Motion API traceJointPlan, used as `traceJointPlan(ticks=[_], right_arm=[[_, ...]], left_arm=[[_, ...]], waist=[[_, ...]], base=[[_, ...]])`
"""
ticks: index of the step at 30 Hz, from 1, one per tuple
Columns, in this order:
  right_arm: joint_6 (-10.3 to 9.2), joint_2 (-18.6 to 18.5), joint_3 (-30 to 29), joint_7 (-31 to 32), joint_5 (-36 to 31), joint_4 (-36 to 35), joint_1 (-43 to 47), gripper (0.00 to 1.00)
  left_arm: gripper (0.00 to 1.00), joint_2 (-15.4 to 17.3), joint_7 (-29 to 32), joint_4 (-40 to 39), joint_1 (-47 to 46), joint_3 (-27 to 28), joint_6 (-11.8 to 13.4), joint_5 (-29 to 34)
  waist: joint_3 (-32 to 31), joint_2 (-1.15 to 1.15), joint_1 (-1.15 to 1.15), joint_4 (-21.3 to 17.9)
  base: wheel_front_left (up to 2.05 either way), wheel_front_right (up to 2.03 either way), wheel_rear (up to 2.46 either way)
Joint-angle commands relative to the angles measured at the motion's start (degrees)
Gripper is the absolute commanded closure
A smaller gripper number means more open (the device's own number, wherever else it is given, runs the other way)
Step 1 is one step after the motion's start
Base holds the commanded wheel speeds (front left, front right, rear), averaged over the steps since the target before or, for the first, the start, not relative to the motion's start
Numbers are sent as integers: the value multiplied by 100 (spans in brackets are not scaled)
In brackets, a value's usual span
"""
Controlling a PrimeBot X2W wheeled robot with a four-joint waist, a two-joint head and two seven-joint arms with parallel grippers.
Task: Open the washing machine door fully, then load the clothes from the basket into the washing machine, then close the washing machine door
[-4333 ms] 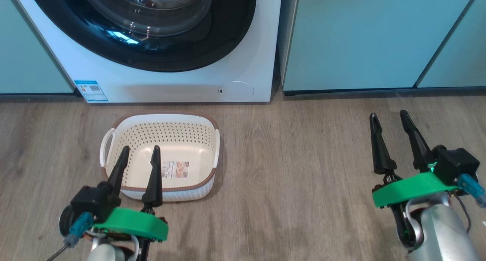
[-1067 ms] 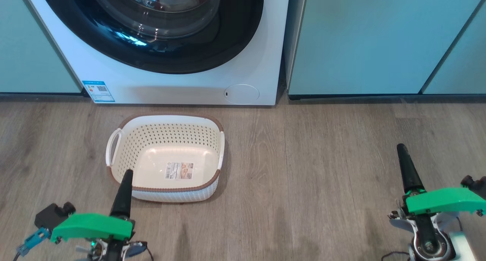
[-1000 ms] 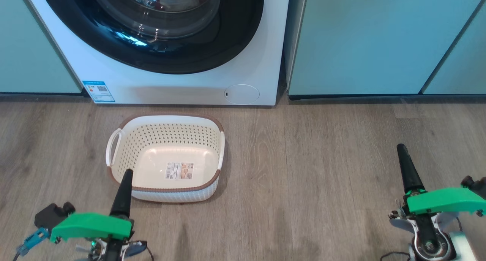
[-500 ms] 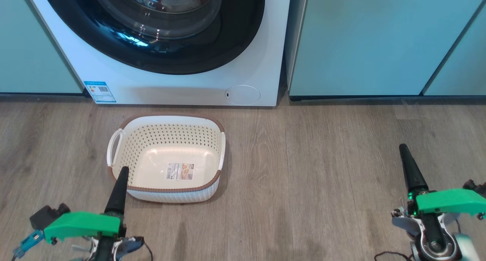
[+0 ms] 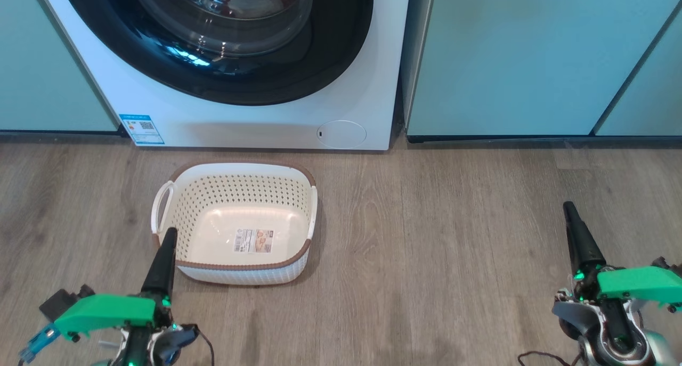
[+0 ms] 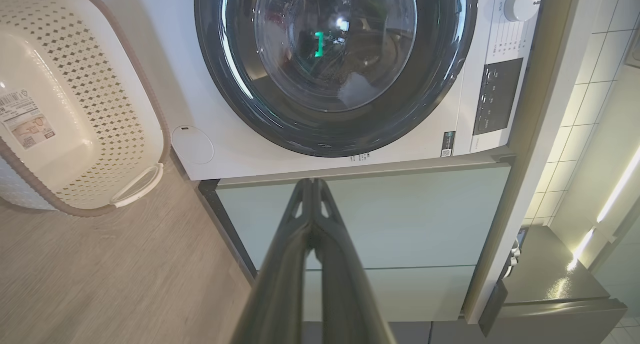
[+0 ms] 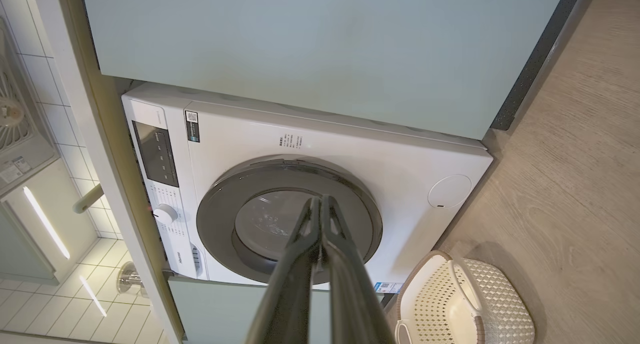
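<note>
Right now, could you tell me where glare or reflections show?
Head view: bright glints on the washing machine door glass, a soft sheen on the basket bottom. Left wrist view: a green reflection in that glass. Right wrist view: bright light strips at the left edge.

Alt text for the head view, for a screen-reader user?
An empty cream basket sits on a wood floor before a white washing machine with its round black-rimmed door shut, clothes visible through it. The left gripper at lower left and right gripper at lower right are shut. Teal cabinets flank the machine.
</note>
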Motion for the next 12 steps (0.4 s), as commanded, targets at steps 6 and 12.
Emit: traceJointPlan(ticks=[6, 12], right_arm=[[0, 0, 67, 147, 463, -208, -212, 100], [0, 2, 46, 235, 799, -208, -211, 100]], left_arm=[[100, 107, 143, -123, -333, 280, -77, -434], [100, 107, 233, -94, -364, 334, -104, -756]], waist=[[-8, 0, 0, 8], [-14, 0, 0, 15]], base=[[0, 0, 0], [0, 0, 0]])
